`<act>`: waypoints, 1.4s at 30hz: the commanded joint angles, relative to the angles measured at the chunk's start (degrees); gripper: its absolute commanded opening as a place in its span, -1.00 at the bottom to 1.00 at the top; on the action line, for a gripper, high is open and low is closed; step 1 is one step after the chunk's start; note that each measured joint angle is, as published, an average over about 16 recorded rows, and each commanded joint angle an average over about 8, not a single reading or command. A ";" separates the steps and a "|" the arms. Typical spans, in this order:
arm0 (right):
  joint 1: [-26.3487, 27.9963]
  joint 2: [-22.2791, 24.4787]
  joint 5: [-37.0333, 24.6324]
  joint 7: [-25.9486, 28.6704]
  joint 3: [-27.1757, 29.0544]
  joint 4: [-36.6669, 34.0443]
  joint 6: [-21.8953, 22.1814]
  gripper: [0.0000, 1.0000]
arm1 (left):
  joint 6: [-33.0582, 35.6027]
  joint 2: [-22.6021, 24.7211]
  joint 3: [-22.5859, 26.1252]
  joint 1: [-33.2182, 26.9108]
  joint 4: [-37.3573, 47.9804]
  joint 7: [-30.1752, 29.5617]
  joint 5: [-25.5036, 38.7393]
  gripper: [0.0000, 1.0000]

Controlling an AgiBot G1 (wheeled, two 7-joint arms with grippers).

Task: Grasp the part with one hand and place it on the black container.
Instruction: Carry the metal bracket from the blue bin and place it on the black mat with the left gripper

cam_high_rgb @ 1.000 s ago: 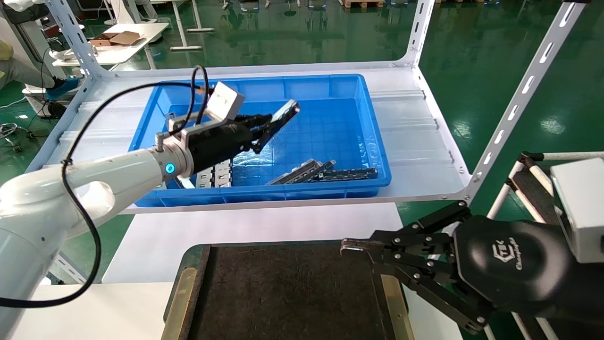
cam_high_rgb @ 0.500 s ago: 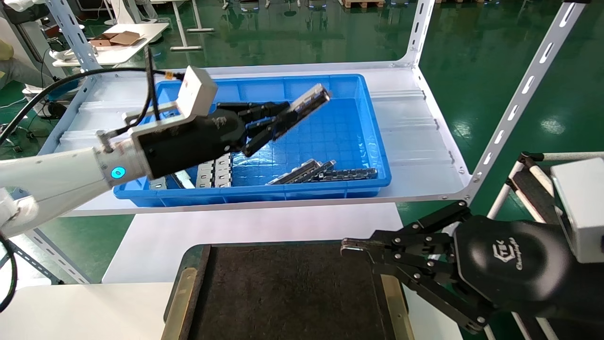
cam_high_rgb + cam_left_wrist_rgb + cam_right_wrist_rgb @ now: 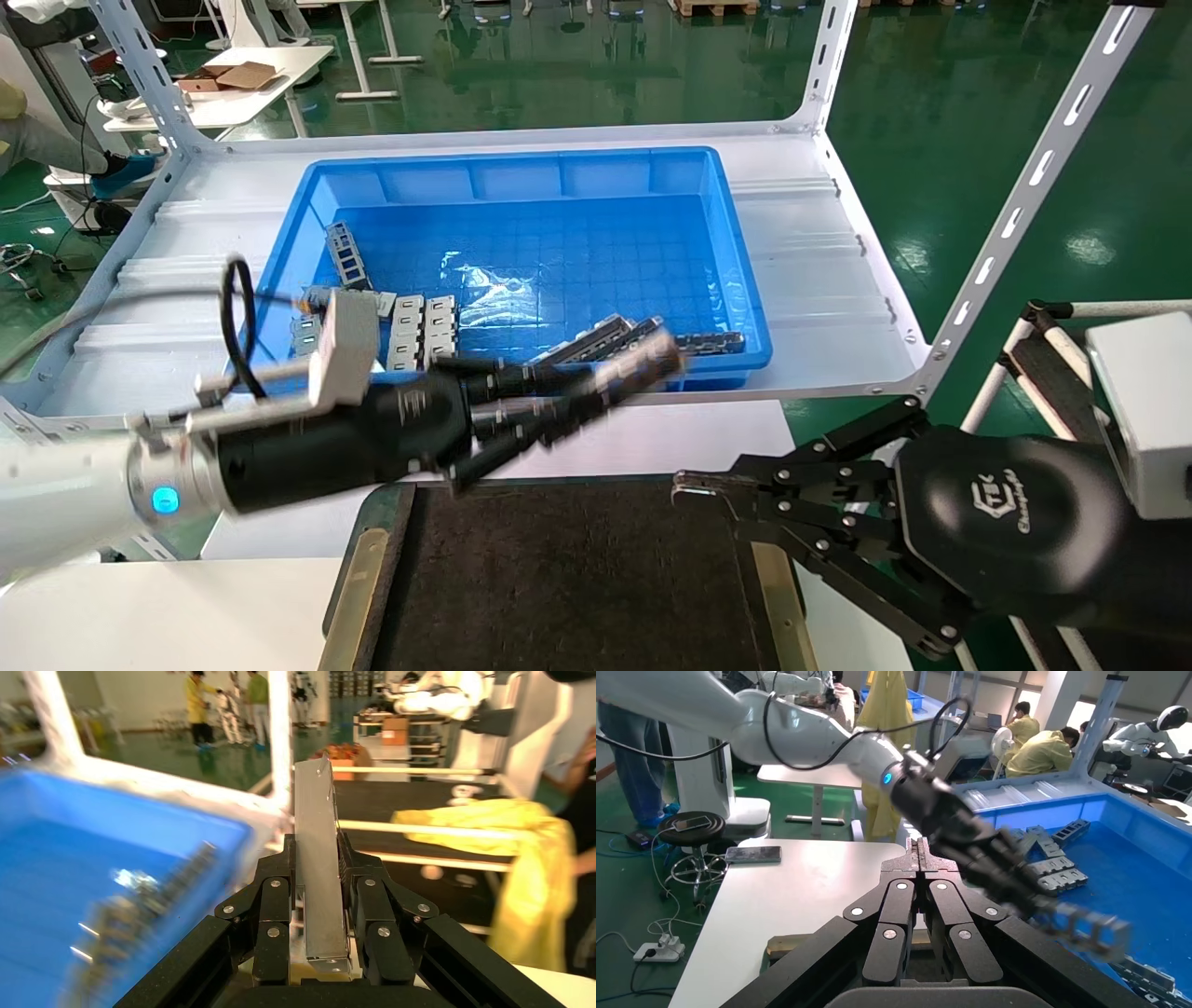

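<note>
My left gripper (image 3: 570, 403) is shut on the part (image 3: 641, 365), a slim silver-grey metal bar that sticks out past its fingertips. It hangs in the air just beyond the far edge of the black container (image 3: 577, 578), in front of the blue bin's near wall. In the left wrist view the part (image 3: 320, 881) stands clamped between the fingers (image 3: 275, 903). My right gripper (image 3: 694, 486) is shut and holds nothing; it is parked over the container's right edge. The right wrist view shows its closed tips (image 3: 919, 855) and the left gripper's part (image 3: 1088, 927) beyond.
The blue bin (image 3: 736, 280) sits on a white shelf behind the container, holding more metal bars (image 3: 605, 340) and flat grey plates (image 3: 424, 334). A slanted white shelf post (image 3: 1015, 205) rises at right. Brass strips (image 3: 358, 596) line the container's sides.
My left gripper has carried the part out of the bin, swinging down and toward me across the bin's front wall to the container's far edge. The right arm stayed still.
</note>
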 commanded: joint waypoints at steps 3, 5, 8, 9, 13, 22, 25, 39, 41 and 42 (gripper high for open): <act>0.00 0.00 0.00 0.00 0.00 0.00 0.00 -1.00 | 0.06 -1.08 -0.05 7.32 -6.04 -2.64 -1.73 -1.00; 0.00 0.00 0.00 0.00 -0.01 0.00 0.00 -1.00 | -1.61 -1.09 -0.03 11.08 -8.61 -3.73 -2.21 -1.00; 0.00 0.00 0.01 0.00 -0.01 0.00 0.00 -1.00 | -6.31 -0.54 -0.08 16.41 -11.51 -4.87 -2.22 -1.00; 0.00 0.00 0.01 0.00 -0.01 0.00 0.00 -1.00 | -8.52 -0.16 -0.16 18.14 -12.32 -5.23 -2.12 -1.00; 0.00 0.00 0.01 -0.01 -0.01 0.00 0.00 -1.00 | -18.96 1.87 -0.39 24.53 -15.58 -6.34 -1.04 -1.00; 0.01 0.01 0.01 -0.01 -0.02 0.00 0.01 -1.00 | -40.08 8.65 0.31 31.84 -19.23 -10.75 2.44 -1.00; 0.01 0.01 0.01 -0.01 -0.02 0.00 0.01 -1.00 | -45.11 11.47 0.35 31.84 -18.13 -12.81 2.67 -1.00; 0.01 0.01 0.02 -0.02 -0.03 0.00 0.01 -1.00 | -61.50 17.95 4.93 29.06 -14.01 -21.68 -7.54 -1.00; 0.01 0.01 0.02 -0.02 -0.04 0.00 0.01 -1.00 | -64.12 18.02 6.90 28.89 -14.49 -22.74 -10.03 -1.00; 0.01 0.01 0.02 -0.02 -0.04 0.00 0.01 -1.00 | -65.49 18.05 7.91 28.81 -14.76 -23.22 -11.32 -1.00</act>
